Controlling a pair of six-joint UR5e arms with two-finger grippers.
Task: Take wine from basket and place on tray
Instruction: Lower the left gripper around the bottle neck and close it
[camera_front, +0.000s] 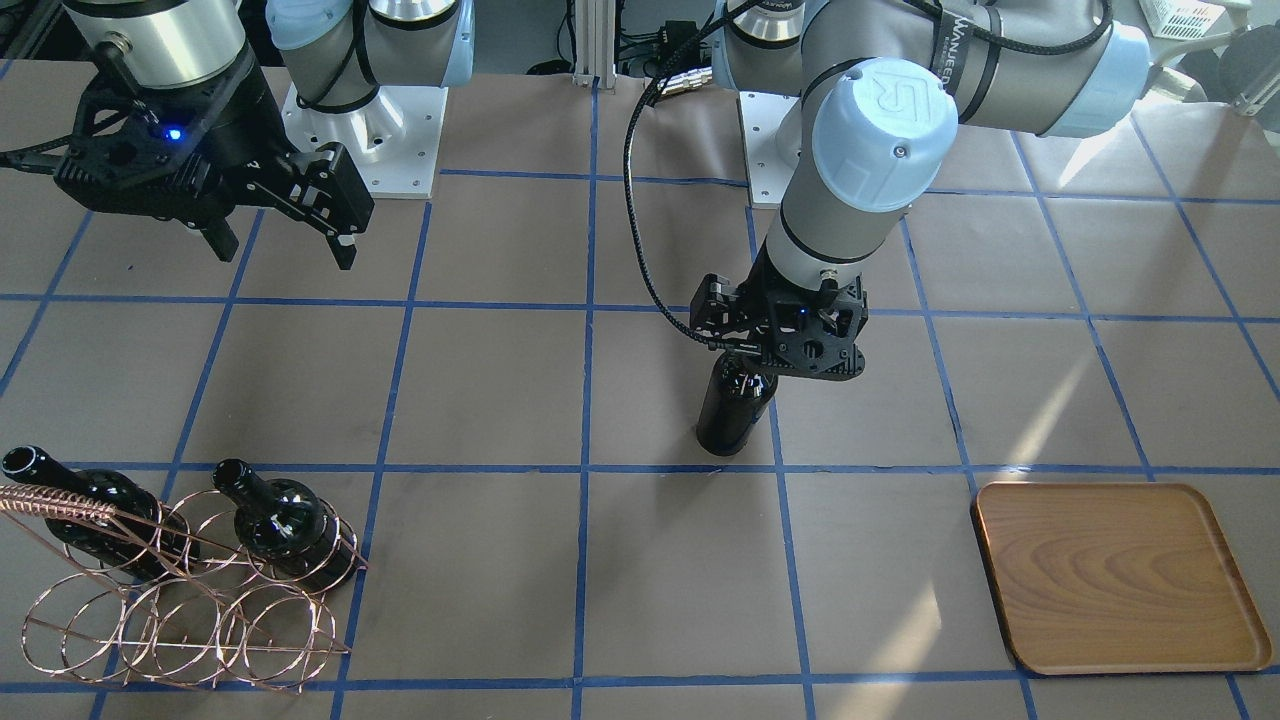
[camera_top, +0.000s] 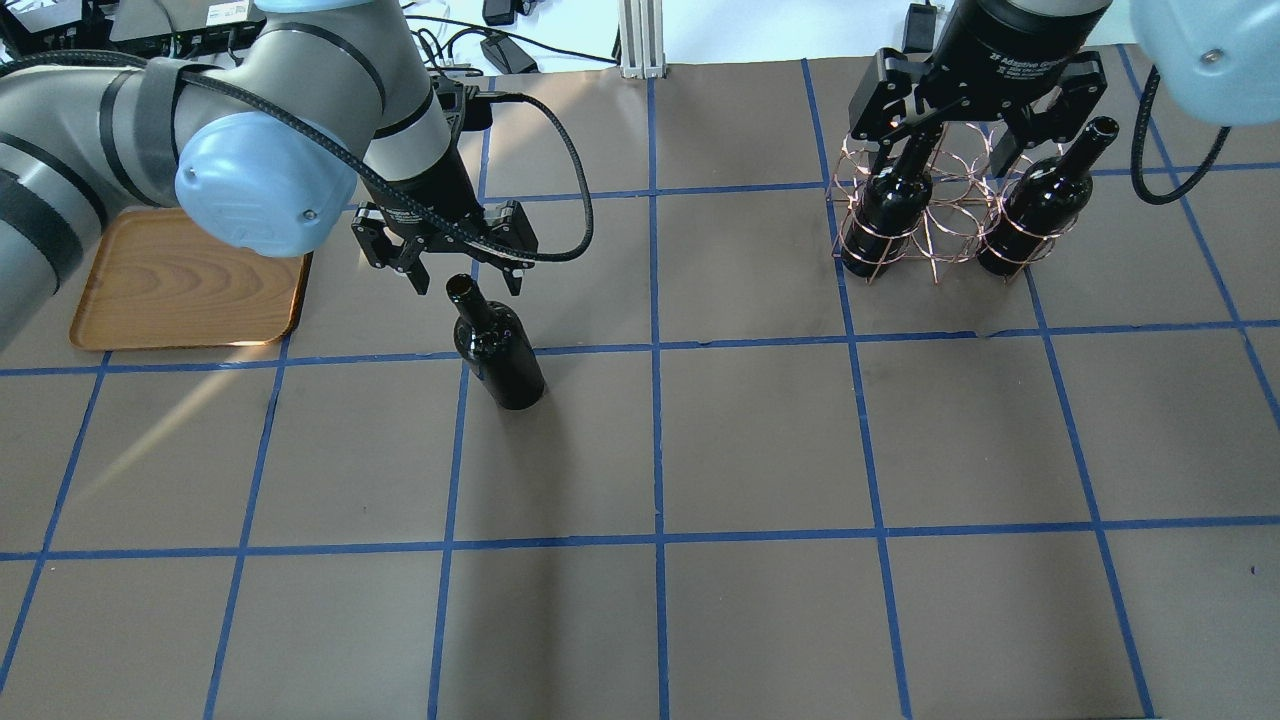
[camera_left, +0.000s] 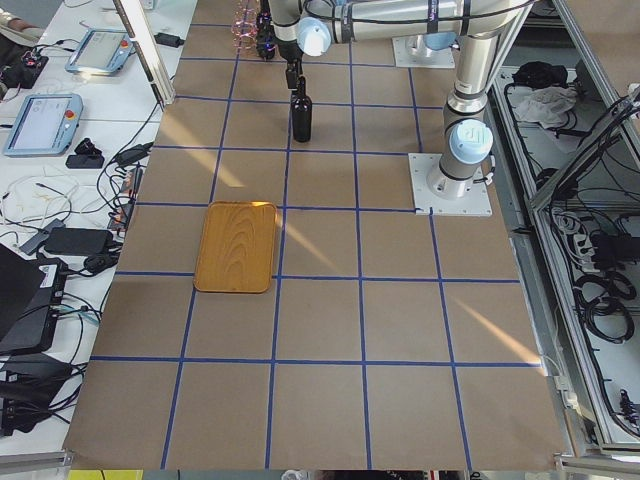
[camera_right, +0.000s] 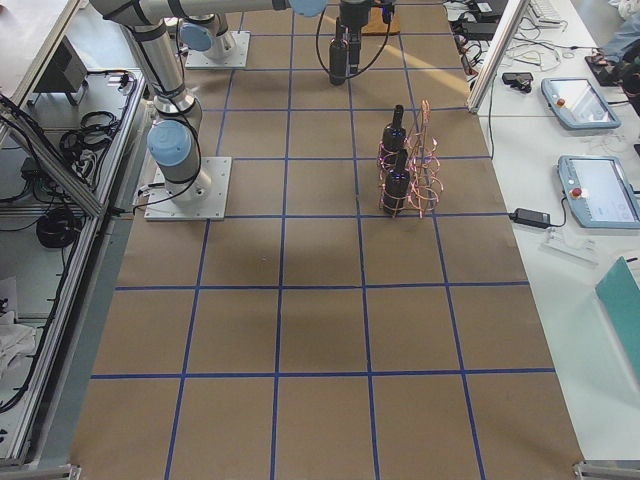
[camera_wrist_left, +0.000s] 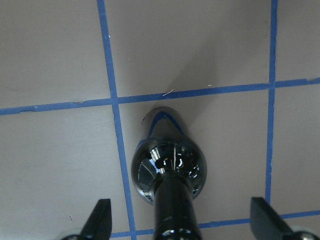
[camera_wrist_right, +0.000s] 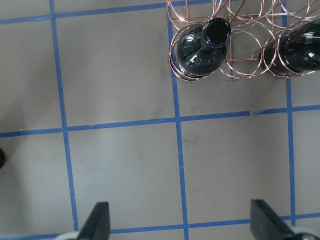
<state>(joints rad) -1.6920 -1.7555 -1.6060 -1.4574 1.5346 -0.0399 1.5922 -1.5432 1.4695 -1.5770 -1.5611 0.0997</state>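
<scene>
One wine bottle (camera_top: 497, 350) stands upright on the table, left of centre; it also shows in the front view (camera_front: 730, 410) and the left wrist view (camera_wrist_left: 167, 170). My left gripper (camera_top: 466, 285) is open. Its fingers (camera_wrist_left: 100, 217) sit wide on either side of the neck without touching it. Two more bottles (camera_top: 890, 200) (camera_top: 1040, 205) rest in the copper wire basket (camera_top: 935, 225) at the far right. My right gripper (camera_top: 940, 160) is open and empty above the table beside the basket. The wooden tray (camera_top: 185, 280) lies at the far left with nothing on it.
The table is brown paper with a blue tape grid. The basket (camera_front: 170, 600) stands near the operators' edge, and the tray (camera_front: 1120, 575) lies at that edge's other end. The arm bases (camera_front: 380, 130) stand at the robot's side. Tablets and cables lie off the operators' edge.
</scene>
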